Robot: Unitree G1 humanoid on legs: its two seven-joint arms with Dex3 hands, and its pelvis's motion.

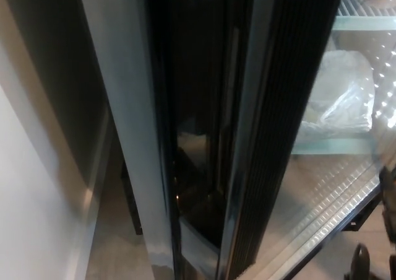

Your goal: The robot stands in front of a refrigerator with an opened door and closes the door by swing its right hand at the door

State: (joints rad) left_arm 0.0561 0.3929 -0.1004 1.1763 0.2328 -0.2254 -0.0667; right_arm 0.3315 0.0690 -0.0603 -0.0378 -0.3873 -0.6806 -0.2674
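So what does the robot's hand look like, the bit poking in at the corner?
Only a little of the right hand shows, at the bottom right edge. It is black, with thick, rounded, stubby parts. It is blurry, so no cables or markings can be made out. The left hand is not in the picture at all.

I saw the glass-paned, black-framed refrigerator door (322, 187) blocking the middle, with bare beige floor (337, 261) open beside my right hand (378, 255).
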